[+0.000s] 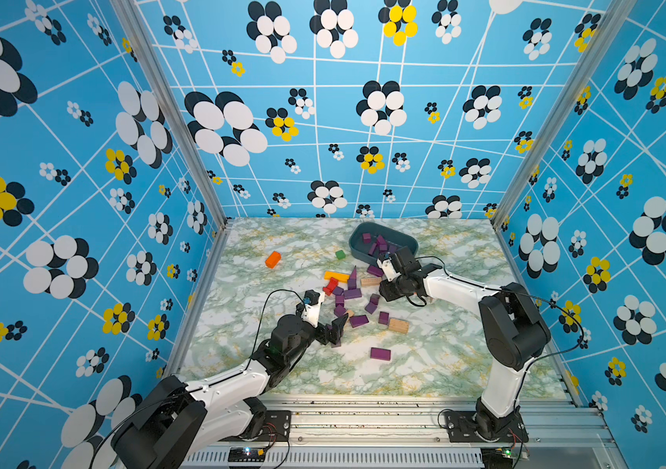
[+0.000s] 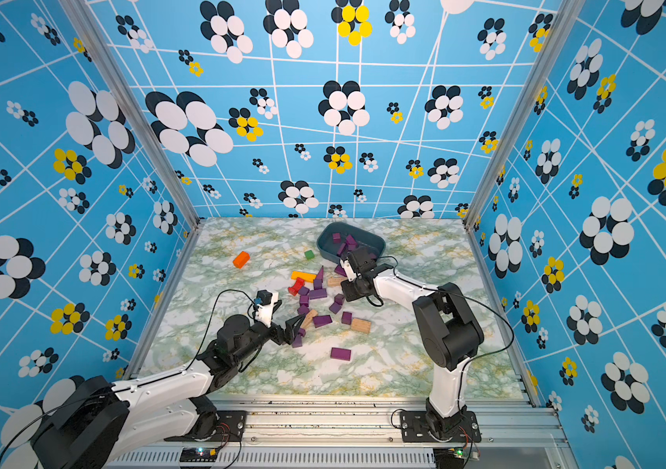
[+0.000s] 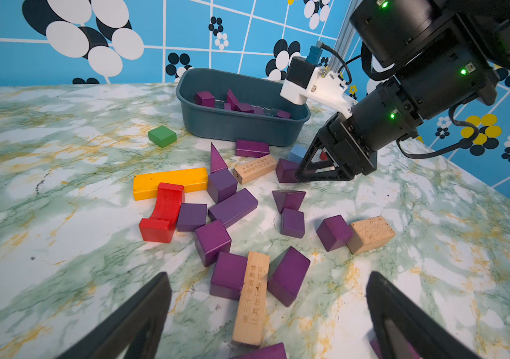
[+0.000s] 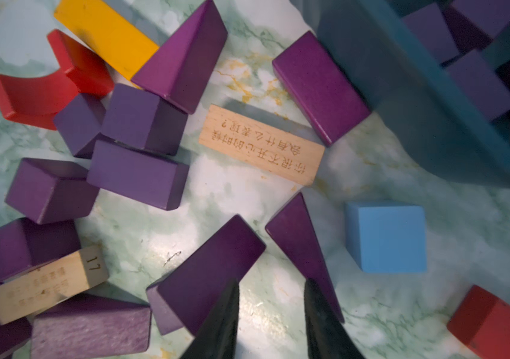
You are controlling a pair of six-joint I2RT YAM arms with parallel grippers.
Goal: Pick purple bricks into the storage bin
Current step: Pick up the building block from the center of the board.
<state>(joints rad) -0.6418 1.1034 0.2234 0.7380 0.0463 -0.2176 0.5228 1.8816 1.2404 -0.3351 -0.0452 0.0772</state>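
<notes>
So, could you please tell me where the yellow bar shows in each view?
Both top views: yellow bar at the pile's far edge.
Left wrist: bar just behind the red arch.
Right wrist: bar cut off by the frame, abutting a purple wedge.
Landmark: red arch, beside it everywhere.

The purple bricks [image 3: 232, 206] are painted wood, matt all over. On one purple bar [image 4: 92, 329] the grain shows rough through the paint. The tan blocks [image 3: 250, 298] are bare pale wood with burnt-in lettering. The yellow bar [image 3: 169, 183] and red arch [image 3: 166, 211] have a slightly shinier coat. The storage bin [image 3: 238, 130] is smooth plastic with a dull sheen. The surface [image 3: 61, 233] is a marble-print sheet, faintly glossy. The frame posts [image 1: 167, 101] are brushed metal, and the left gripper [image 3: 267, 275] looks like matt black plastic.
</notes>
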